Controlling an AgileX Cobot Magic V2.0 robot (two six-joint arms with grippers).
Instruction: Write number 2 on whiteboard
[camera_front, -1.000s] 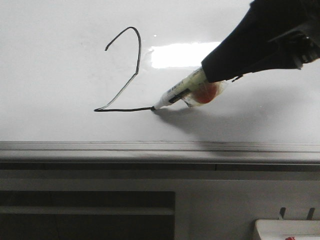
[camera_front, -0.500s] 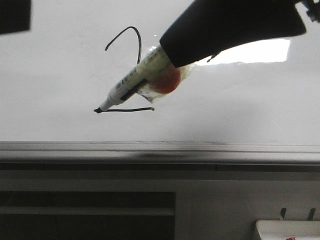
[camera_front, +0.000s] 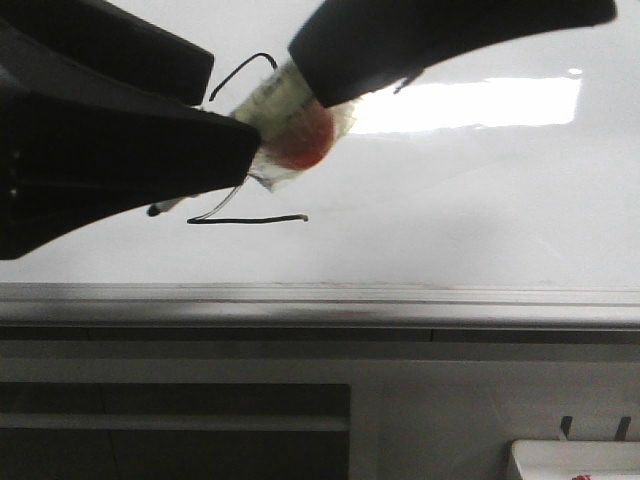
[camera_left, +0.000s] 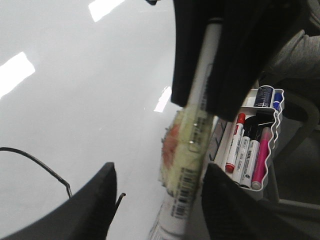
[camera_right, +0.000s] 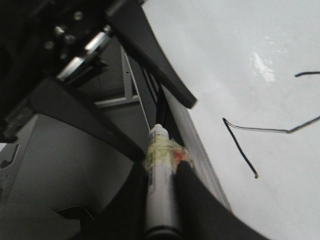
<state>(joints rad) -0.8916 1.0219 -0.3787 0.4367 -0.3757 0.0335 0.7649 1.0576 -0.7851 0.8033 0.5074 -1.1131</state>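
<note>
The number 2 (camera_front: 250, 219) is drawn in thin black line on the whiteboard (camera_front: 450, 200); my left arm hides part of it. My right gripper (camera_front: 315, 80) is shut on a white marker (camera_front: 270, 100) wrapped in yellowish tape with an orange patch. The marker's black tip (camera_front: 155, 210) is left of the digit. My left gripper (camera_front: 235, 105) is open, one finger on each side of the marker. The left wrist view shows the marker (camera_left: 187, 150) between its open fingers (camera_left: 95, 200). The right wrist view shows the marker (camera_right: 160, 200) clamped and the digit's strokes (camera_right: 240, 150).
The board's grey metal rail (camera_front: 320, 300) runs along its near edge. A small white tray (camera_left: 272, 150) holding several markers stands to the right, below the board; its corner shows in the front view (camera_front: 570, 460). A bright light glare (camera_front: 470, 105) lies on the board.
My right gripper carried the marker from the end of the base stroke up and to the left. My left gripper came in from the left and now has its open fingers round the marker.
</note>
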